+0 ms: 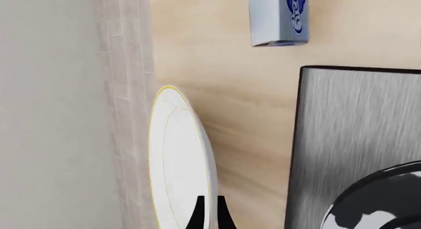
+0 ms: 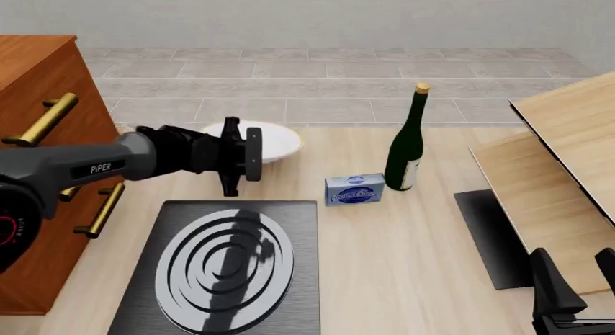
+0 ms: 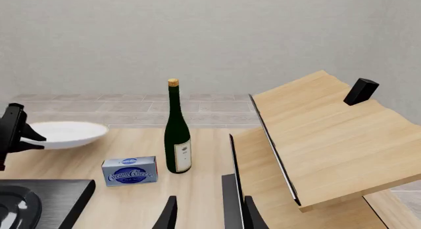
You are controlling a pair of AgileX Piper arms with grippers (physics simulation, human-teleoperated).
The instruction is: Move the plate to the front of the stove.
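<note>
The left gripper [image 2: 259, 149] is clamped on the near rim of the plate [image 2: 274, 142]; in the left wrist view its two dark fingertips [image 1: 197, 216] pinch the white dish at its edge. The plate sits at the table's far edge, towards the far-left corner, just beyond the stove's [image 2: 226, 266] far edge. In the right wrist view it looks lifted a little off the wood, though that cannot be told for certain.

So the grasp is made, and the carry to the spot in front of the stove seems all but done. If "front" means the far side, the plate has only to be set down.

Room is tight in places. A wooden cabinet [image 2: 39, 97] with brass handles stands hard against the table's left edge beside the arm. To the right of the stove lie a small blue box [image 2: 355, 189] and a green bottle [image 2: 407, 144], upright, near each other. Between the stove's right edge and a black mat [image 2: 490, 238] there is open tabletop.

The right gripper [image 3: 209, 209] hangs low by the near-right corner, its fingers apart, holding nothing, beside a tilted wooden board [image 2: 562, 148].
</note>
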